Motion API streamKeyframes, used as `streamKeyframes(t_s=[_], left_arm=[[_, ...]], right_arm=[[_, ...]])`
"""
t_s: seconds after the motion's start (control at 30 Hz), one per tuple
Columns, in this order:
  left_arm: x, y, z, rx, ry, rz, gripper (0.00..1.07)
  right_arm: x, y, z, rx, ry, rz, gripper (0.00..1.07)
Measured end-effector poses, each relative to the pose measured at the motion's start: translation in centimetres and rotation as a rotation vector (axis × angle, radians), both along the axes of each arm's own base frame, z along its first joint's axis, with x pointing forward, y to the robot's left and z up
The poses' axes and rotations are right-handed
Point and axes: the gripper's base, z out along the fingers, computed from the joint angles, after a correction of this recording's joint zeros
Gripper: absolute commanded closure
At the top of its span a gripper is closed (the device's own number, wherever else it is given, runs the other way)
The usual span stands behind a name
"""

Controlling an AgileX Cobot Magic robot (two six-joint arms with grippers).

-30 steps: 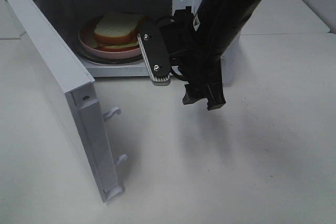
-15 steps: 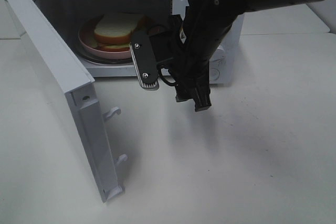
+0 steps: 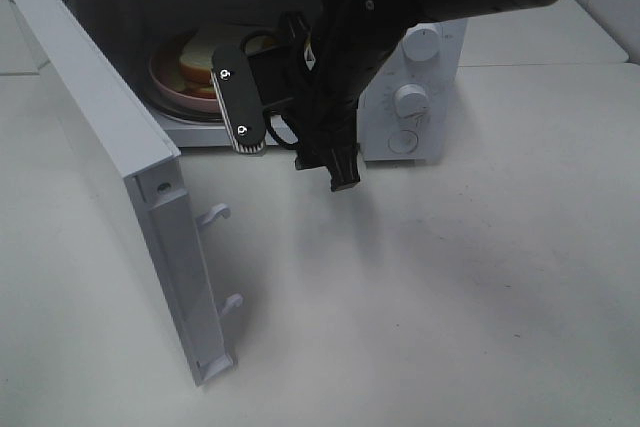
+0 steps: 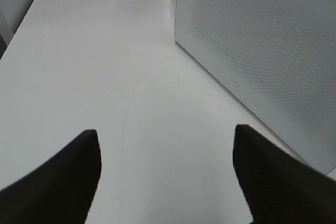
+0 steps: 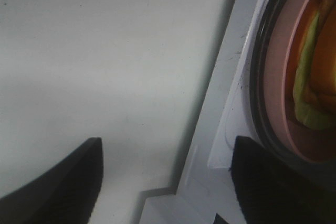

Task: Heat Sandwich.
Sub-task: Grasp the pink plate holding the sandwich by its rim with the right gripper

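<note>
sandwich (image 3: 203,55): lies on the plate, inside the microwave, partly hidden by the right arm
plate (image 3: 163,75): pink, holds only the sandwich; sits on the dark turntable (image 5: 255,77)
microwave (image 3: 445,132): cavity holds the turntable, plate and sandwich, nothing else that shows
door (image 3: 110,177): swung wide, its latch hooks facing out
knobs (image 3: 411,99): two on the front panel (setting too small to read)
right claw (image 3: 297,165): jaws wide, nothing between them; hangs just outside the cavity mouth, near the plate's rim
left claw (image 4: 164,145): jaws wide, empty, over bare table (image 3: 450,297) beside a perforated white panel (image 4: 252,51)
done: loading, as it looks, since the food is in and no claw holds it
left: by my judgement, shutting the door, then turning a knob to start the heat
</note>
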Motion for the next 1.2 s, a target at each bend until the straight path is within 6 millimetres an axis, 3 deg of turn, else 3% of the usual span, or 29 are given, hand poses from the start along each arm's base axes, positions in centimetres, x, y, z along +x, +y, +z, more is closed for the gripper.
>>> streamKeyframes(t_s=[0.5,1.2], left_arm=[[0.0,0.0,0.0,0.000,0.000,0.000,0.41],[0.0,0.0,0.0,0.000,0.000,0.000,0.41]], right_arm=[[2.3,2.1,-0.7,0.024,-0.025,-0.001,0.40],[2.7,2.5,-2.1,0.027,-0.024,0.008,0.40]])
